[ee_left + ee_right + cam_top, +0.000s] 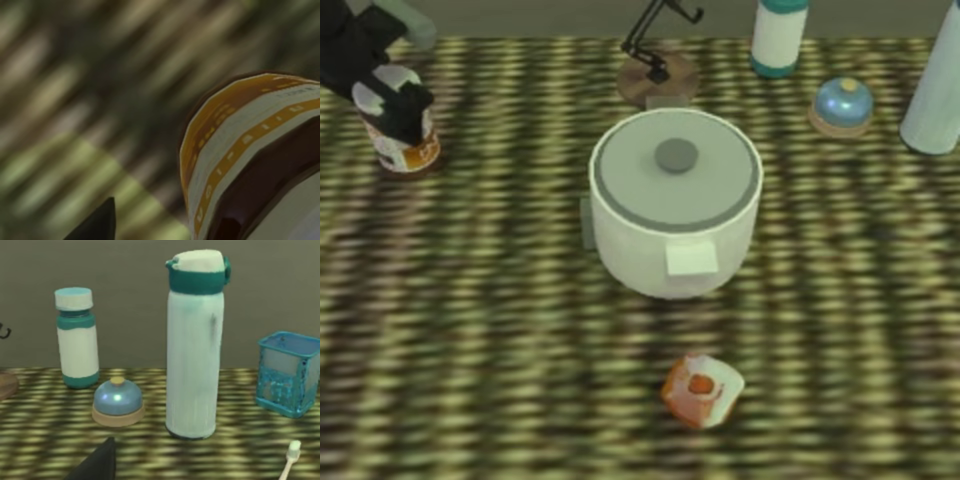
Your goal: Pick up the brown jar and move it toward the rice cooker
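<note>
Brown jar [402, 135] stands at the far left of the counter [500, 330], well apart from the rice cooker [675, 200], which sits near the middle. My left pincer [382, 92] is down over the jar's top, its dark body covering the lid and upper wall, and from what I see it is still open around the jar, though the fingertips themselves are hidden in the top view. The lower right of the left wrist view is filled with the jar's orange-and-white label and dark wall, very close to the camera.

I judge the jar rigid and light, with a smooth wall that could slip, and a paper label that gives a little more friction. Hold across the upper body just under the lid seems the sound place; a grip on the lid alone might let it twist.

Around the cooker lie an orange-and-white packet [702, 390] nearer the front, a black desk lamp [655, 60] behind, then a teal-banded bottle [778, 35] and a blue bell [842, 105] to the right.

My right arm is parked at the right, and I cannot tell the state of its pincer.
</note>
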You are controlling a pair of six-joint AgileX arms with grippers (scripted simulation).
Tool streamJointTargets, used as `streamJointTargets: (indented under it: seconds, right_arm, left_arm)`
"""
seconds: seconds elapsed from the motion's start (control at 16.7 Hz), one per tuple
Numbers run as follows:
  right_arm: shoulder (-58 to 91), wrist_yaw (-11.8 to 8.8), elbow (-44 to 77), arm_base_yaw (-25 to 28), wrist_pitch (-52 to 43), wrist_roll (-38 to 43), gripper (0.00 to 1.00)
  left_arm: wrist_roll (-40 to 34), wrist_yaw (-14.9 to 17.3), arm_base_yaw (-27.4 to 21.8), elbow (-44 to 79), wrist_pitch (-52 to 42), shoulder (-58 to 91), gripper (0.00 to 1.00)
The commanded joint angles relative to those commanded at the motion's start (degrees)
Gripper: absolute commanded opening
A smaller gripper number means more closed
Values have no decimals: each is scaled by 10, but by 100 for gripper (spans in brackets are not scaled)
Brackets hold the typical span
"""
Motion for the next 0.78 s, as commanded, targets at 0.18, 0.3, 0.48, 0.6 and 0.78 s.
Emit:
streamJointTargets:
  seconds: [0.18, 0.3, 0.48, 0.6, 0.78]
  right_arm:
    - [0, 0, 0, 0, 0, 0, 100]
    - [0, 0, 0, 0, 0, 0, 100]
    - [0, 0, 0, 0, 0, 0, 100]
    - [0, 0, 0, 0, 0, 0, 100]
    - [0, 0, 0, 0, 0, 0, 100]
  left_arm:
    - [0, 0, 0, -14, 13, -3, 100]
    - [0, 0, 0, -14, 13, -3, 100]
    - [0, 0, 0, -14, 13, -3, 77]
    - [0, 0, 0, -14, 13, -3, 62]
    - [0, 0, 0, -14, 13, -3, 40]
